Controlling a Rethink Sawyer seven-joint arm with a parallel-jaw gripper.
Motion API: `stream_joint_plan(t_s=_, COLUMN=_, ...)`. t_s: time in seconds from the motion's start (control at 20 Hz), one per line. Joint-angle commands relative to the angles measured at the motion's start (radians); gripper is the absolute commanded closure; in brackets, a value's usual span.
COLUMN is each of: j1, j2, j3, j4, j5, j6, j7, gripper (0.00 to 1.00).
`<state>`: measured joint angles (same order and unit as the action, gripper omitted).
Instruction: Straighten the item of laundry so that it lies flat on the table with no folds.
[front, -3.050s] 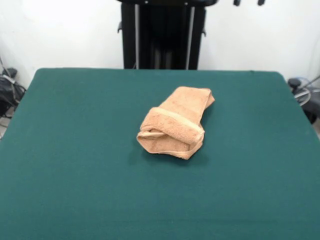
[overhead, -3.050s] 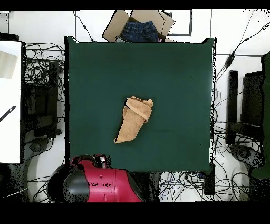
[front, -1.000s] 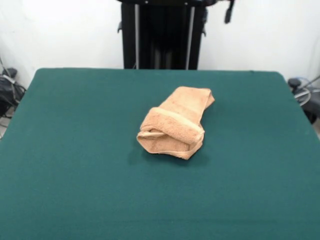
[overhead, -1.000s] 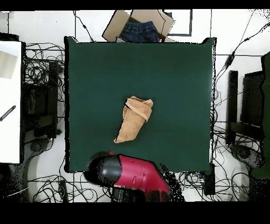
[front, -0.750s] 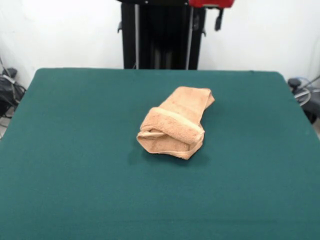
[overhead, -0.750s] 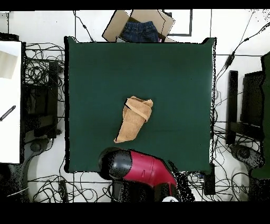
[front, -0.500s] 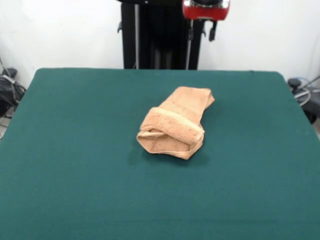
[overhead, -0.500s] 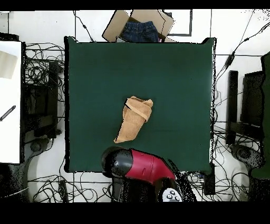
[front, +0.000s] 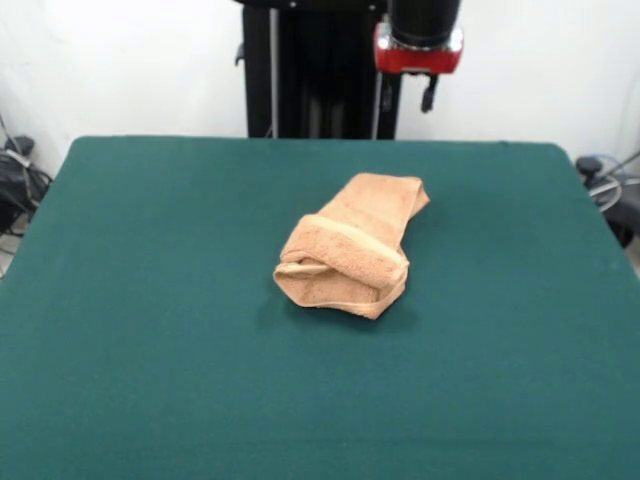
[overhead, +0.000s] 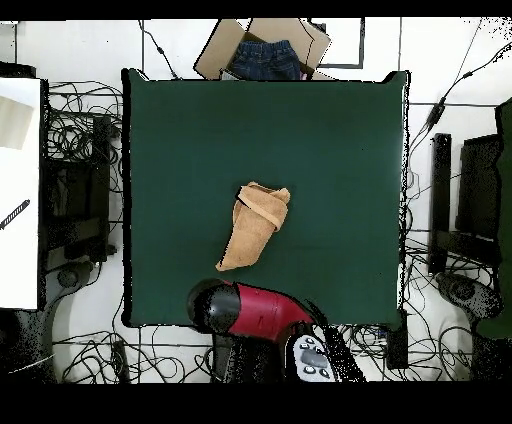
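While your gripper (front: 406, 95) hangs over the table's (front: 150, 300) far edge in the front view, well apart from the laundry, its two dark fingers (front: 427, 94) stand parted and empty. Your peach-orange towel (front: 349, 246) lies bunched and folded over itself near the table's middle. Overhead, the red arm (overhead: 255, 310) crosses the table's near edge, just short of the towel.

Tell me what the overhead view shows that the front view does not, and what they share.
Only the overhead view shows the cardboard box with blue jeans beyond the table's top edge, and cables on the floor. Only the front view shows the pincer hanging above the table's far edge, and the towel's rolled near end. Both show the folded peach towel mid-table on the green table.
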<state>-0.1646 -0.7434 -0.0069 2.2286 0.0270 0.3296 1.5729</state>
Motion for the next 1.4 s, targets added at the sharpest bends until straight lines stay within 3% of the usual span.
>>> stream_joint_plan(t_s=0.05, j1=0.009, j2=0.108, j3=0.061, j4=-0.044, j5=0.019, j6=-0.088, j7=0.183, gripper=0.0)
stream_joint_plan(t_s=0.2, j1=-0.023, j2=0.129, j3=0.102, j4=-0.031, j5=0.046, j6=-0.08, j7=0.181, gripper=0.0)
stream_joint_plan(t_s=0.65, j1=0.027, j2=0.214, j3=0.055, j4=-0.168, j5=0.038, j6=-0.002, j7=0.159, gripper=0.0)
stream_joint_plan(t_s=1.0, j1=0.033, j2=0.249, j3=0.049, j4=-0.196, j5=0.041, j6=-0.009, j7=0.165, gripper=0.0)
stream_joint_plan(t_s=1.15, j1=0.03, j2=0.227, j3=0.06, j4=-0.186, j5=0.056, j6=0.027, j7=0.173, gripper=0.0)
stream_joint_plan(t_s=1.4, j1=0.047, j2=0.094, j3=0.06, j4=-0.125, j5=0.052, j6=0.082, j7=0.178, gripper=0.0)
